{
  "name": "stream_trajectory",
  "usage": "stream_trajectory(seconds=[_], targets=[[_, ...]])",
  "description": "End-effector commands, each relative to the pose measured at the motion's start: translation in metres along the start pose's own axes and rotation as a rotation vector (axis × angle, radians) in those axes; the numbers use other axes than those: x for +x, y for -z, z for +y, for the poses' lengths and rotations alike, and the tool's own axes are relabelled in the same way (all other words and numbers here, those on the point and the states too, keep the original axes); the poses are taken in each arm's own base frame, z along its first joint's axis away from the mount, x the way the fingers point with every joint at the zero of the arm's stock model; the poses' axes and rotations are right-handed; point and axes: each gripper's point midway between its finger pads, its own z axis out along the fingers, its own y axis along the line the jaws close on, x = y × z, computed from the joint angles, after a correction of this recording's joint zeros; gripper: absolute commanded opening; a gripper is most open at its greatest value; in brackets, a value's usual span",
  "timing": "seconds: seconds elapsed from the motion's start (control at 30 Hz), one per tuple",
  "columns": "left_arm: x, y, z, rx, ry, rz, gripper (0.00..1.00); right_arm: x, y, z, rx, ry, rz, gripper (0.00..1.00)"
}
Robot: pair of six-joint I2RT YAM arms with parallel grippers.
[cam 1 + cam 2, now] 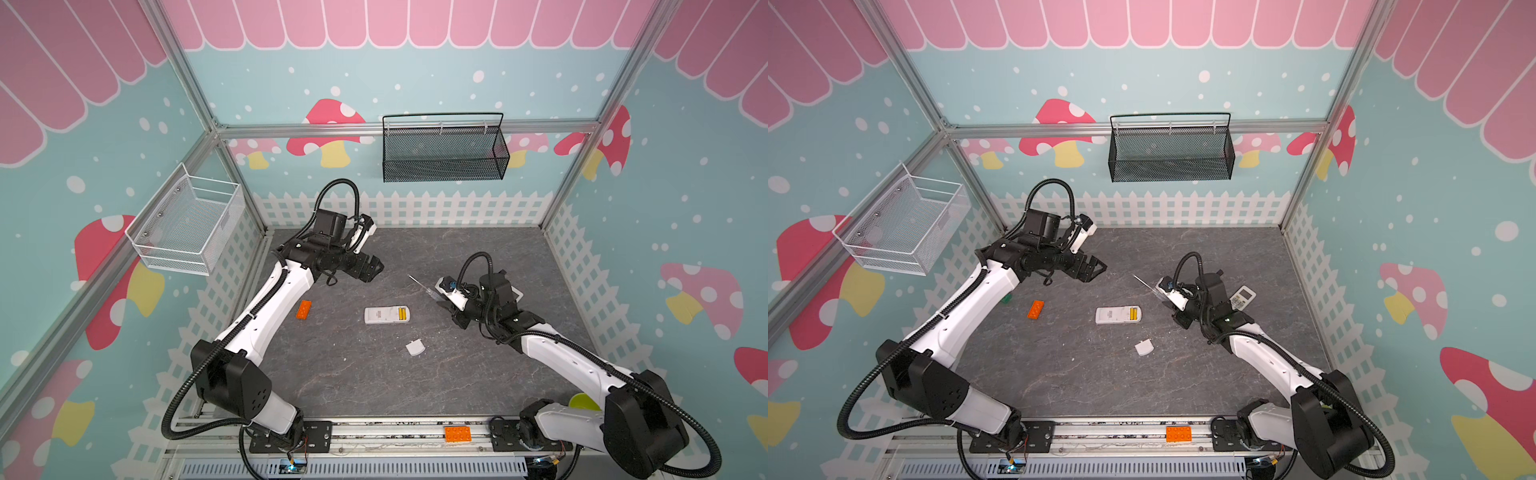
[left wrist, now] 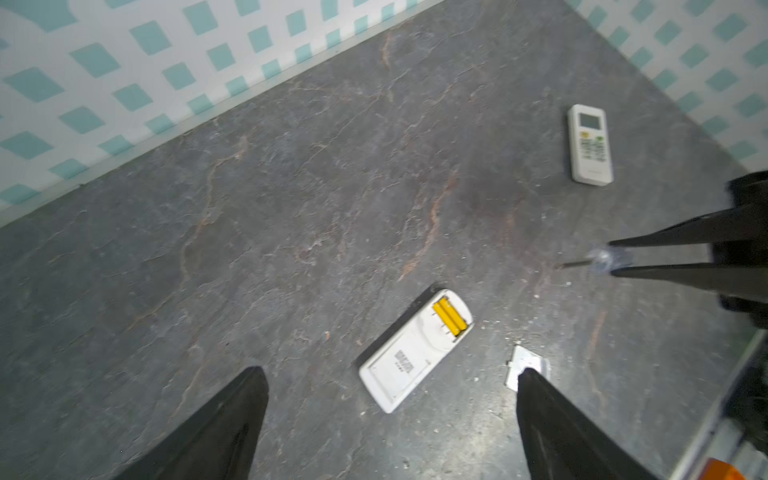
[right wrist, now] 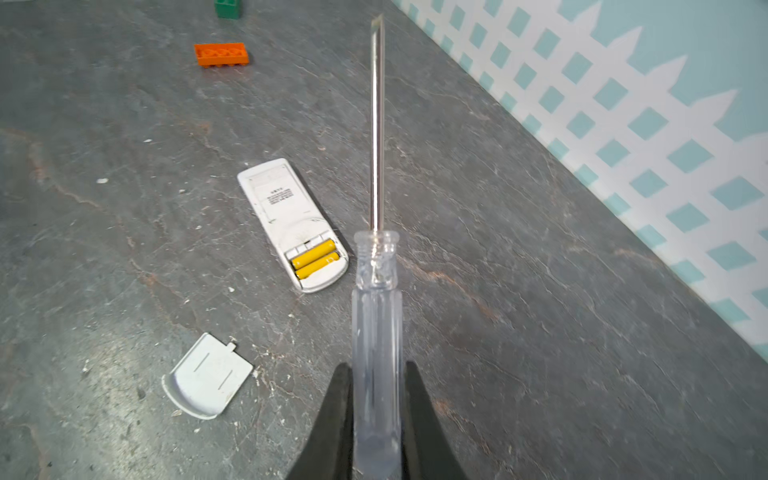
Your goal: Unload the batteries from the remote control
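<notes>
Yellow batteries (image 1: 402, 313), two side by side, sit in the uncovered compartment at the 3 o'clock end of the white remote control (image 1: 380, 315), which lies face down in the middle of the bench (image 1: 457, 374). Its cover (image 1: 415, 347) lies apart at 5 o'clock. At 12 o'clock the left hand (image 1: 374, 269) hovers released, fingers spread wide. At 3 o'clock the right hand (image 3: 377, 370) grasps a clear-handled screwdriver (image 3: 376, 316), shaft aimed toward 10 o'clock.
</notes>
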Motion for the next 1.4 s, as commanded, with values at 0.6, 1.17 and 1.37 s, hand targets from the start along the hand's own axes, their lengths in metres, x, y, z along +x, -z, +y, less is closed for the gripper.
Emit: stream_trajectory(seconds=[0.6, 1.17, 1.37], targets=[[0.063, -0.001, -0.089, 0.522, -0.107, 0.124, 0.7, -0.047, -0.01, 0.066, -0.409, -0.025, -0.137, 0.05], [0.069, -0.005, -0.095, 0.521, -0.145, 0.138, 0.27, -0.054, -0.011, 0.062, -0.395, -0.005, -0.155, 0.06], [0.067, -0.007, -0.096, 0.521, -0.144, 0.136, 0.4, -0.05, -0.011, 0.069, -0.429, -0.012, -0.146, 0.06]])
